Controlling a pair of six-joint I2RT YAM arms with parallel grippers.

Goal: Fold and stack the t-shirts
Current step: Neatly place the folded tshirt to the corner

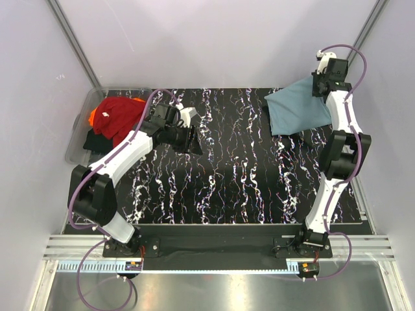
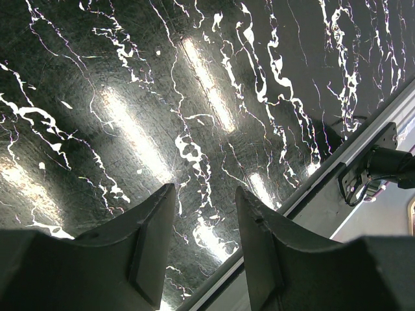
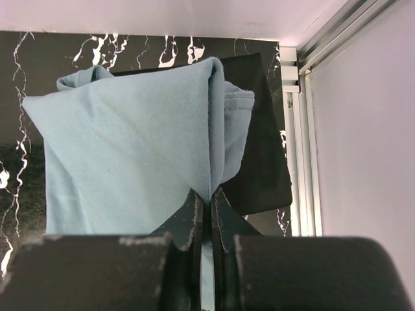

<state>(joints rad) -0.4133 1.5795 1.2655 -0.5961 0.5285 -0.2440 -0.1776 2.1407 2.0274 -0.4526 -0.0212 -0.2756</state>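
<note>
A dusty teal-blue t-shirt (image 1: 297, 111) lies at the table's back right, one edge lifted. My right gripper (image 1: 322, 83) is shut on that edge, and in the right wrist view the fabric (image 3: 130, 142) hangs down from the pinched fingertips (image 3: 209, 197). Beneath it lies a flat black t-shirt (image 3: 262, 155). My left gripper (image 1: 193, 140) hovers over the table's left middle. It stands open with nothing between its fingers (image 2: 204, 191). Red (image 1: 120, 115), orange (image 1: 94, 116) and black (image 1: 97, 140) t-shirts are piled in the tub.
A clear plastic tub (image 1: 76, 139) stands at the table's left edge. The black marbled tabletop (image 2: 130, 97) ends at a metal rail (image 2: 363, 136). White walls enclose the back and both sides, and a corner post (image 3: 305, 58) stands right beside the teal shirt.
</note>
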